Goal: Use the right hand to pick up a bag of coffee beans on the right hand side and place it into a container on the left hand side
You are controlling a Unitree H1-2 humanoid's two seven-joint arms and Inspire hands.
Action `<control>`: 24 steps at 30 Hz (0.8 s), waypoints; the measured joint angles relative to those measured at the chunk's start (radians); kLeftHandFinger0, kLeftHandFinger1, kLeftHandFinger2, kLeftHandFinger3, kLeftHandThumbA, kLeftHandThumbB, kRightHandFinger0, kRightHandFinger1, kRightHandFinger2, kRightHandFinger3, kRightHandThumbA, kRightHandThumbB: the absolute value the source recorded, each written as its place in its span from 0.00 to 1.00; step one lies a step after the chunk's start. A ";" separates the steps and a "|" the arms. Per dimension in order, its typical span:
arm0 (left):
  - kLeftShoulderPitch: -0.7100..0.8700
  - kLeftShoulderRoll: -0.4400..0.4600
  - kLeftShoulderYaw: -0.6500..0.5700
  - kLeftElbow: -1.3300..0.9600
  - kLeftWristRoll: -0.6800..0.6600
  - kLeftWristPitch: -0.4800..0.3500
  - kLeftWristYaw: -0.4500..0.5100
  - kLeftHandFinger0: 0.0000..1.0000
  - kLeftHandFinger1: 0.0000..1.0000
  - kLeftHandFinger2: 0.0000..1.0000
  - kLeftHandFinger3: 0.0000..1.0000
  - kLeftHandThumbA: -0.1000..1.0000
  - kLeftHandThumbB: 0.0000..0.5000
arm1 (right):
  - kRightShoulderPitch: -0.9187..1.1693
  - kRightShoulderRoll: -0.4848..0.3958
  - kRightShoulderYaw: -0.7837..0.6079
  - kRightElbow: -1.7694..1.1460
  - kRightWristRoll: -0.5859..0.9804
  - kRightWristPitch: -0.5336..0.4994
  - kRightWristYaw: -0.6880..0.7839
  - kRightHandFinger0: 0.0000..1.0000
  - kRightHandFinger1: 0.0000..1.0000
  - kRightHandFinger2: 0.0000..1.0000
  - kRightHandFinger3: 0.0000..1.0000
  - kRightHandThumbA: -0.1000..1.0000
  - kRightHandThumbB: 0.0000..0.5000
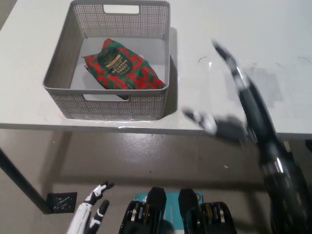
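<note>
A red and green coffee bean bag (123, 65) lies inside the grey basket (58, 66) on the left part of the white table. My black right hand (214, 126) is blurred by motion over the table's front edge, right of the basket, holding nothing; its fingers look spread. The black right arm (256, 114) runs from the lower right. My white left hand (90, 212) rests low at the bottom left, at about the table level, with fingers apart.
The white table (229, 39) stretches to the right of the basket, with a greyish patch (263, 83) on its surface. A black table leg (19, 183) stands at the lower left over the floor.
</note>
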State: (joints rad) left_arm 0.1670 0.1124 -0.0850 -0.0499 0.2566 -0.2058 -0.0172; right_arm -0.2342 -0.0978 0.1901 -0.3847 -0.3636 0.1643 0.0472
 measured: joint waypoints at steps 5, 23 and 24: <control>-0.026 -0.001 0.022 0.021 -0.016 0.003 0.000 1.00 1.00 1.00 1.00 1.00 0.44 | 0.212 0.010 -0.019 0.042 0.036 -0.080 -0.019 1.00 1.00 1.00 1.00 0.95 0.63; -0.028 -0.003 0.041 0.050 -0.044 0.005 0.000 1.00 1.00 1.00 1.00 1.00 0.48 | 0.347 0.044 -0.045 0.450 0.120 -0.339 -0.039 1.00 1.00 1.00 1.00 0.88 0.57; -0.022 -0.004 0.043 0.050 -0.047 0.005 0.000 1.00 1.00 1.00 1.00 1.00 0.48 | 0.349 0.044 -0.045 0.471 0.125 -0.357 -0.040 1.00 1.00 1.00 1.00 0.88 0.58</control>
State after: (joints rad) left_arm 0.1446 0.1089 -0.0415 0.0000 0.2093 -0.2004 -0.0170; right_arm 0.1147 -0.0541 0.1449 0.0861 -0.2390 -0.1925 0.0068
